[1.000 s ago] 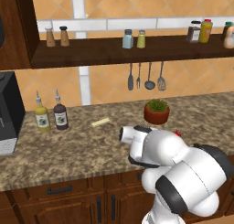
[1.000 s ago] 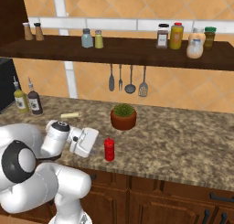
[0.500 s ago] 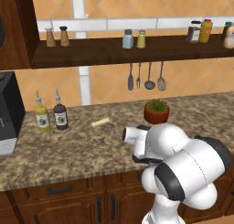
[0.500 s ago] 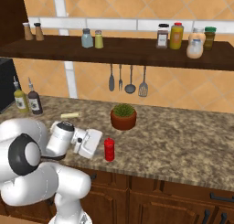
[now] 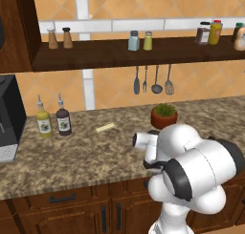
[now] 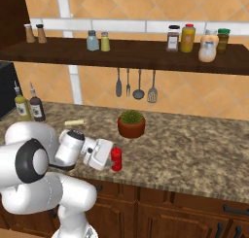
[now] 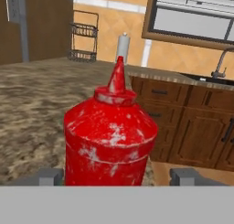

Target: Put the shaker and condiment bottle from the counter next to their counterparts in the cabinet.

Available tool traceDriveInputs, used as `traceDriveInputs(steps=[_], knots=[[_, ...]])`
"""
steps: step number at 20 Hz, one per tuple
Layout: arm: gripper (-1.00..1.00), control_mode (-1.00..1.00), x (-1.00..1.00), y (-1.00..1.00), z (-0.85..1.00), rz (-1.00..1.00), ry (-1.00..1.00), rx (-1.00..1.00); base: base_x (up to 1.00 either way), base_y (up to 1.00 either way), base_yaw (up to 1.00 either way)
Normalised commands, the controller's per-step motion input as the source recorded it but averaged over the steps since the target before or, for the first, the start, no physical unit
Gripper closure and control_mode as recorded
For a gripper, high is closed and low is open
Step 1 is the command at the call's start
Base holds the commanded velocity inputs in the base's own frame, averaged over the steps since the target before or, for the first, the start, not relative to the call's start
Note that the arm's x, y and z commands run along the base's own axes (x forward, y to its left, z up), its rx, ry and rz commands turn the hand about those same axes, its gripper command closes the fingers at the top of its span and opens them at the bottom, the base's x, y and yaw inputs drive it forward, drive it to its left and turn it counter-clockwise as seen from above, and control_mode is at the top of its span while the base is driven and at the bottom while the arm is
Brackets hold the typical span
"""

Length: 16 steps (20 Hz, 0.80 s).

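The red condiment bottle [image 6: 115, 158] stands near the counter's front edge. In the hand view the condiment bottle [image 7: 109, 136] rises between my fingertips [image 7: 49, 176]. My gripper [image 6: 111, 158] is open, with a finger on each side of the bottle and a gap on both sides. The pale blue-grey shaker [image 5: 134, 40] stands on the cabinet shelf [image 5: 95, 54] right beside the yellow-green shaker [image 5: 148, 40]. Further right on the shelf are the yellow squeeze bottle [image 6: 173, 38] and the orange one [image 6: 187, 38].
A potted plant [image 6: 131, 123] sits behind the red bottle. Yellow [image 5: 43, 121] and dark [image 5: 63, 121] spouted bottles stand at the left by a black appliance [image 5: 9, 118]. Utensils [image 5: 153, 80] hang under the shelf. Two brown shakers [image 5: 59, 38] stand at the shelf's left end.
My hand has slid right along the counter's front until its fingers straddle the red bottle. The elbow has swung. The bottle has not moved.
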Motion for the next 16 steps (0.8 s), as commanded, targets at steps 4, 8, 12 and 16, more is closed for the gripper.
traceDriveInputs(steps=[4,8,12,16], knots=[[1.0,-1.0,0.0,-0.24,0.12,0.0,-0.01,0.07,0.0,0.0,0.0],[1.0,-1.0,-0.02,-0.08,0.38,0.04,0.0,0.04,0.0,0.0,0.0],[1.0,-1.0,-0.07,0.0,0.72,0.16,0.0,0.04,0.0,0.0,0.0],[1.0,-1.0,-0.13,0.0,0.74,0.18,0.0,0.03,0.0,0.0,0.0]])
